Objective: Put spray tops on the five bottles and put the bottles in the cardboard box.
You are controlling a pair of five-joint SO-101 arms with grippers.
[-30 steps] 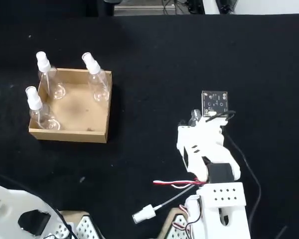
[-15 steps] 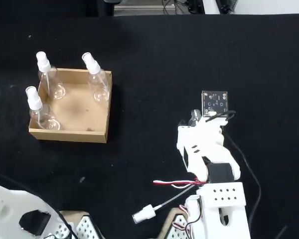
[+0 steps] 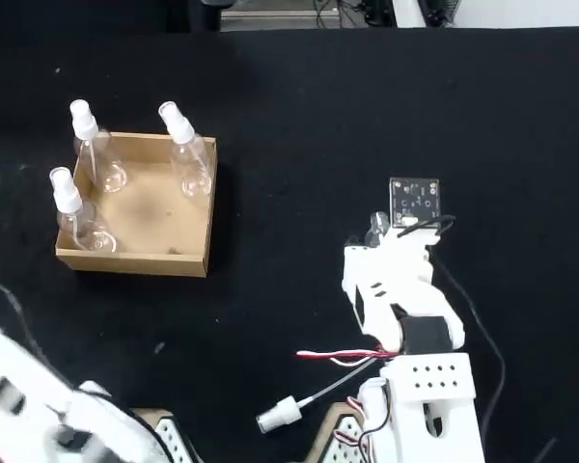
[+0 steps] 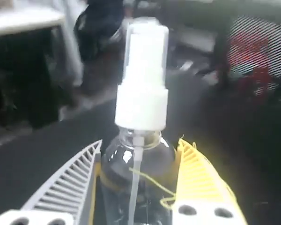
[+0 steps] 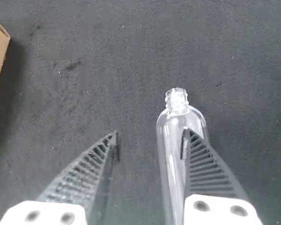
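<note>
The left gripper [image 4: 140, 143] is pinched on the clear body of a capped bottle [image 4: 136, 176], one ribbed finger on each side just below the shoulder, with the white spray top [image 4: 143, 93] standing clear above the fingertips. The bottle is held upright, lifted off the table.

The right gripper [image 5: 151, 136] is partly open over the black table [image 3: 299, 125], right of centre. An open-necked bottle [image 5: 171, 140] lies along the inside of one finger and touches it, while the other finger stands well apart from it. I cannot tell whether this bottle rests on the cloth.

A loose spray top [image 3: 278, 416] with its thin dip tube lies at the near edge. The cardboard box [image 3: 210, 207] sits far left and holds three boxed bottles [image 3: 188, 159], all capped.

These bottles look empty, thin-walled and smooth, so they are probably light, easy to dent and likely to slip or roll. The best hold seems to be mid-body under the shoulder, with modest squeeze. The loose spray top is small and its tube looks bendy, so it is better taken by the collar than by the tube.
</note>
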